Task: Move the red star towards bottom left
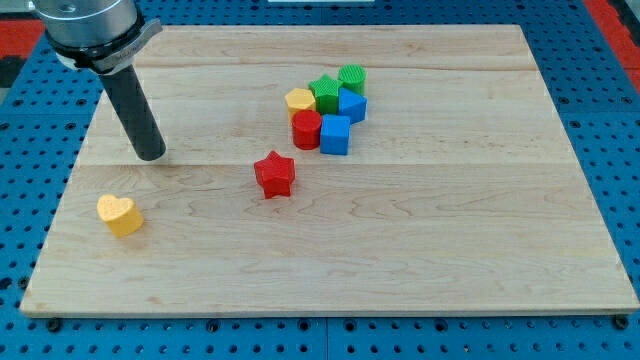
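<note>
board: wooden table top [420, 260] sat on a blue pegboard [610, 150], pretty much all of it in view
red star [274, 174]: found near the middle, on its own, a bit below-left of the block cluster
cluster: yellow block [299, 100], green star [324, 92], green cylinder [352, 77], blue block [352, 105], red cylinder [306, 129] and blue cube [335, 134], all bunched together
yellow heart [120, 214]: parked toward the view's bottom left, well apart from everything
my tip [150, 155]: just a bare rod, nothing held or touched; it's placed to the view's left of the red star with a clear gap
step: looks like approach only, no contact made yet
next move: probably the tip gets brought round to the star's upper-right side, between star and cluster, so it can be pushed down-left
</note>
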Motion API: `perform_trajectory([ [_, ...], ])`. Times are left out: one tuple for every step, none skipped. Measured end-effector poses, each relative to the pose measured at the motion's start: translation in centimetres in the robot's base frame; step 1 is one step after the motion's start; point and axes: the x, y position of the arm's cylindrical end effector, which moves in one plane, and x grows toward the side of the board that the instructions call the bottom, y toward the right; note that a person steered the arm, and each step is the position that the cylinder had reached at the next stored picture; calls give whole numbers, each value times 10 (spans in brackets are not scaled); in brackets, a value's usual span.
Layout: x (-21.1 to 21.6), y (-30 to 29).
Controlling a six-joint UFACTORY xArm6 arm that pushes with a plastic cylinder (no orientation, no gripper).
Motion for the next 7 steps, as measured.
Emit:
perform_trajectory([
  [-4, 0],
  [-12, 6],
  [-13, 65],
  [-2, 129],
  [2, 194],
  [19, 183],
  [26, 151],
])
